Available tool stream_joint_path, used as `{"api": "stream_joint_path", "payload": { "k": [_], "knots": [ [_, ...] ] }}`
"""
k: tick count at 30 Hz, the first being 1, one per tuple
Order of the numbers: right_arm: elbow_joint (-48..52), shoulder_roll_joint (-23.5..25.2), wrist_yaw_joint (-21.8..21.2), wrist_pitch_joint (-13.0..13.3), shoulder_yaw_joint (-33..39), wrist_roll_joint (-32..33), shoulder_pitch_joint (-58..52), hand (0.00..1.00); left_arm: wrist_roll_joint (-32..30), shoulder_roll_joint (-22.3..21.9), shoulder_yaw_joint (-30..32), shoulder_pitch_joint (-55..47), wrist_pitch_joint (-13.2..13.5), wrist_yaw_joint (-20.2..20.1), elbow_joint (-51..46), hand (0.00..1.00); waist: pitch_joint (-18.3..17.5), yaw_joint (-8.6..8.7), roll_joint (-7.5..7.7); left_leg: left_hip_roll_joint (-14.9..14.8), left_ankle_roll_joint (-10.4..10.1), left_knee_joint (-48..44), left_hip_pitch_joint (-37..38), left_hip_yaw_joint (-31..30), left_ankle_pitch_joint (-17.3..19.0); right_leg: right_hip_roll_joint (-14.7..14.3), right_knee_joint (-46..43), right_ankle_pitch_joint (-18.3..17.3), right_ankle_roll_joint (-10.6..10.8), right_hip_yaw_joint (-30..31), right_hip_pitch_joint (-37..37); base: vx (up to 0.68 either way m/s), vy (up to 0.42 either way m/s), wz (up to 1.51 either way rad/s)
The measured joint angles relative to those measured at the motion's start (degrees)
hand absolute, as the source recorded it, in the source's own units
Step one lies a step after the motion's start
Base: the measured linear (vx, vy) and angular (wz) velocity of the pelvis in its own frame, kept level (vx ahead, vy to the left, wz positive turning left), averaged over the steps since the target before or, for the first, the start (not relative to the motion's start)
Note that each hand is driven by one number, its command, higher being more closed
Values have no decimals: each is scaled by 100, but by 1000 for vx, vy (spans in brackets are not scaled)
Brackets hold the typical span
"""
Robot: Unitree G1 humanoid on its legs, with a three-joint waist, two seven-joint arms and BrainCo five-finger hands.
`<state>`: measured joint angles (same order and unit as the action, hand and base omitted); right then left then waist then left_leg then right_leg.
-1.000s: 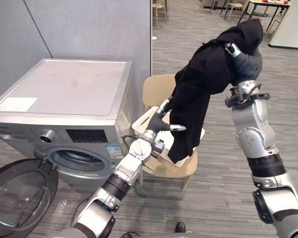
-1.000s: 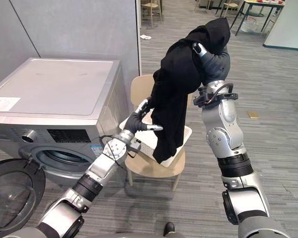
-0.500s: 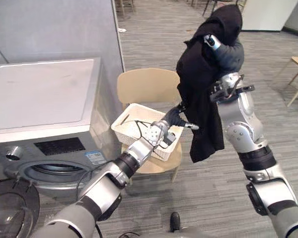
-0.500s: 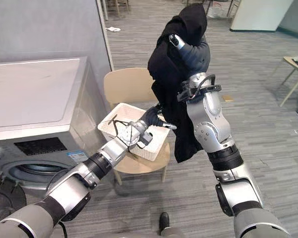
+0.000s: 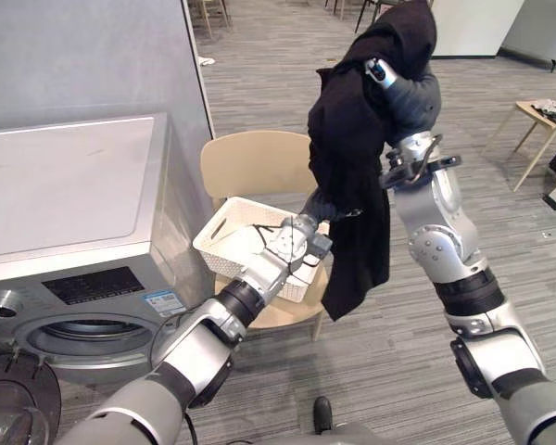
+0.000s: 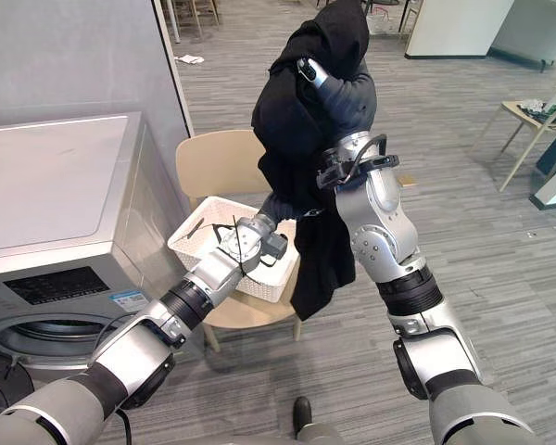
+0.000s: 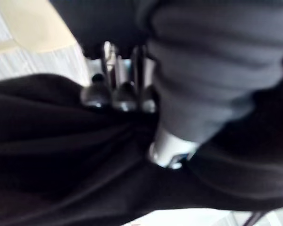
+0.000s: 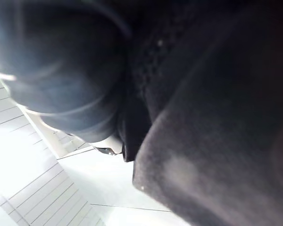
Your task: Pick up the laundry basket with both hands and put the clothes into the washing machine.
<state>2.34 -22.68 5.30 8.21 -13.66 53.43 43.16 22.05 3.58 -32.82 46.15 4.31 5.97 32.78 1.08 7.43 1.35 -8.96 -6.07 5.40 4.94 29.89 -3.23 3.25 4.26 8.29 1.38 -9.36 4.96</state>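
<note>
A black hooded garment [image 5: 352, 167] hangs from the robot's raised right hand [image 5: 412, 93], its grip hidden in cloth. The left hand [image 5: 317, 202] pinches the middle, seemingly gathering slack above the white slatted plastic basket [image 5: 224, 239] on a beige wooden chair [image 5: 250, 162] beside the silver washing machine [image 5: 65, 195].

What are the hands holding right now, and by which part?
A black garment: its top draped over the raised right hand, left hand pinching its middle.
</note>
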Motion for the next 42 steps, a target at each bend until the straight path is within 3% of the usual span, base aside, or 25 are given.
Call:
{"api": "stream_joint_path", "payload": {
  "k": [4, 8, 9, 18, 23, 31, 42],
  "knots": [
    [49, 28, 0, -2, 262, -7, -557, 100, 8, 2, 17, -4, 1, 51, -369, 100, 8, -32, 12, 6, 1, 0, 2, -160, -1, 37, 20, -34, 23, -125, -105, 6, 11, 21],
    [269, 100, -5, -15, 873, -9, -1384, 100, 5, 3, 459, -117, 19, 56, -1138, 100, 10, -39, 11, 77, 3, -1, -8, -263, -3, 63, 20, -53, 50, -217, -155, 13, 18, 12],
    [352, 100, -5, -18, 995, -9, -1526, 0, 5, 3, 491, -185, 31, 54, -1293, 100, 10, -39, 10, 82, 3, -1, -8, -296, -3, 63, 20, -63, 64, -257, -172, 21, -4, 20],
    [1043, 199, -49, -25, 2795, -134, -3312, 0, -35, 234, 1434, -1639, 140, 18, -2895, 100, 9, -35, -15, 108, 23, 2, 10, -475, 13, 99, 20, -128, 145, -434, -307, 4, 4, 12],
    [1548, 616, -128, -2, 3370, -346, -3985, 0, -143, 170, 1826, -2416, 191, -100, -3690, 100, 6, -36, -94, 106, 24, 2, 10, -487, 14, 97, 21, -152, 168, -436, -309, 0, 0, 0],
    [1549, 1170, -71, 50, 3987, -339, -4550, 0, -144, -13, 2655, -3102, 289, -135, -3998, 100, -29, -38, -177, 109, 43, 3, 68, -487, 29, 100, 25, -188, 183, -437, -367, 0, 0, 0],
    [1547, 1677, -22, 158, 4087, -330, -5004, 0, -116, -240, 2974, -4037, 306, -111, -4973, 100, -87, -45, -277, 105, 45, -2, 77, -600, 30, 96, 88, -163, 148, -525, -473, 13, -2, 4]
  ]
}}
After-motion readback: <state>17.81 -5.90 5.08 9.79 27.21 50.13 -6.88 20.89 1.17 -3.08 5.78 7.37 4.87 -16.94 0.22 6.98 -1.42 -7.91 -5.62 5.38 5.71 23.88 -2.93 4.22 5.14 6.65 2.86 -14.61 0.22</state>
